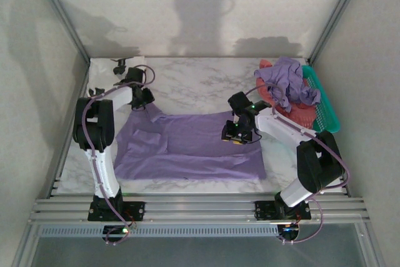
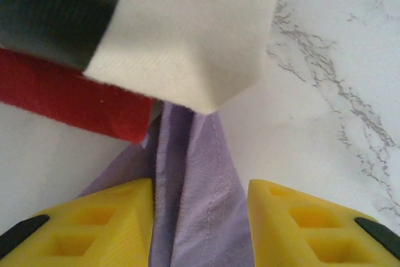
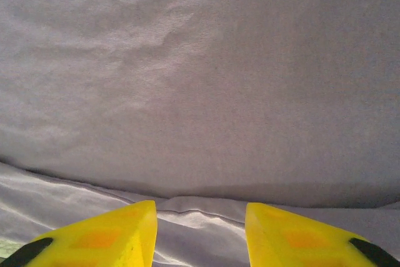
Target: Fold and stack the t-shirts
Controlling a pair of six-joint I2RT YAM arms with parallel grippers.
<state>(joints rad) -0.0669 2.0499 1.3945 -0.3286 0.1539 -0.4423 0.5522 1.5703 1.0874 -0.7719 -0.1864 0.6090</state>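
Note:
A lavender-purple t-shirt (image 1: 187, 145) lies spread on the marble table. Its far left corner is drawn to a point at my left gripper (image 1: 144, 98). In the left wrist view a bunched ridge of that shirt (image 2: 200, 173) runs between the yellow fingers of the left gripper (image 2: 200, 217), which stand apart. My right gripper (image 1: 235, 132) rests low over the shirt's far right part. Its fingers stay apart around a hem fold, with the right gripper (image 3: 200, 229) facing a wide sheet of lavender cloth (image 3: 200, 92). Another lavender t-shirt (image 1: 287, 79) lies crumpled on a coral-red one (image 1: 300, 115).
A teal mesh basket (image 1: 325, 110) at the far right holds the crumpled shirts. Just beyond the left fingers lie white cloth (image 2: 187, 35), red cloth (image 2: 69, 95) and a black patch (image 2: 56, 10). Walls close in both sides; bare marble (image 1: 200, 82) stretches behind the shirt.

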